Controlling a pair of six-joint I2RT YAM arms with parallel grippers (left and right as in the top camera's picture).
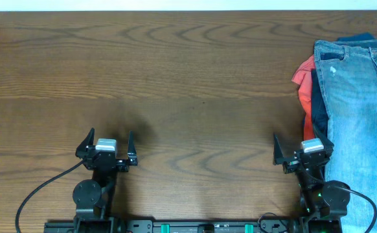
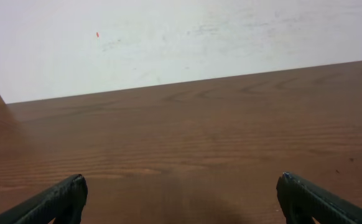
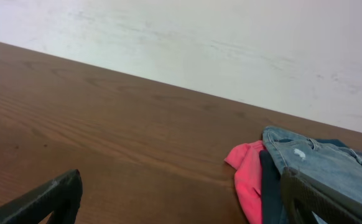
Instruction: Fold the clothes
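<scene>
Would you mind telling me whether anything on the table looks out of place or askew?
Only at the right side of the table: light blue jeans lie draped over a coral-red garment and a navy garment, all unfolded.

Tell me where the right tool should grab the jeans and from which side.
Probably the far-left waistband corner of the jeans, coming in from the left over the bare table. They lie flat on top, with their left edge exposed over the red garment, and their right side runs out of view. The right tool is open beside that edge.
</scene>
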